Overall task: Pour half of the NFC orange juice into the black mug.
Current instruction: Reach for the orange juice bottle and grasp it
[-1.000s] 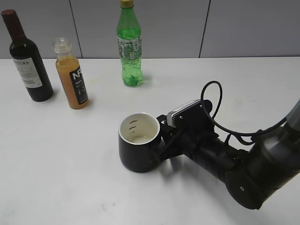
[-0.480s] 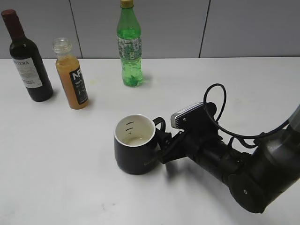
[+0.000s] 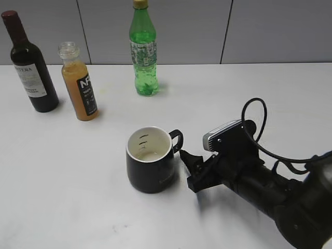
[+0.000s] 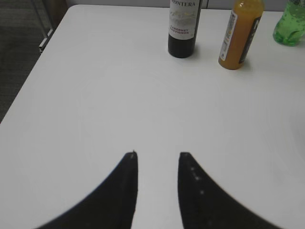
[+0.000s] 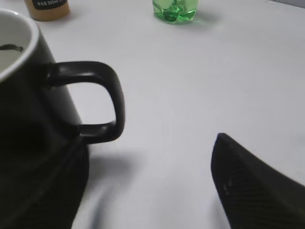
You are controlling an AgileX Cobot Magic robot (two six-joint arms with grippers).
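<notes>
The NFC orange juice (image 3: 79,85) stands capless at the back left of the white table; it also shows in the left wrist view (image 4: 239,33), and its base shows in the right wrist view (image 5: 46,7). The black mug (image 3: 150,166) stands upright mid-table with its handle to the right and fills the left of the right wrist view (image 5: 28,95). My right gripper (image 3: 189,170) is open and empty just right of the handle, not touching it (image 5: 150,157). My left gripper (image 4: 158,155) is open and empty over bare table, well short of the juice. It is out of the exterior view.
A dark wine bottle (image 3: 30,67) stands left of the juice, also in the left wrist view (image 4: 183,28). A green soda bottle (image 3: 143,52) stands at the back centre. The table's left edge (image 4: 45,45) drops to dark floor.
My right gripper let go of the mug's handle and drew back to the right. The mug first shifted slightly left with it and now stands free.
</notes>
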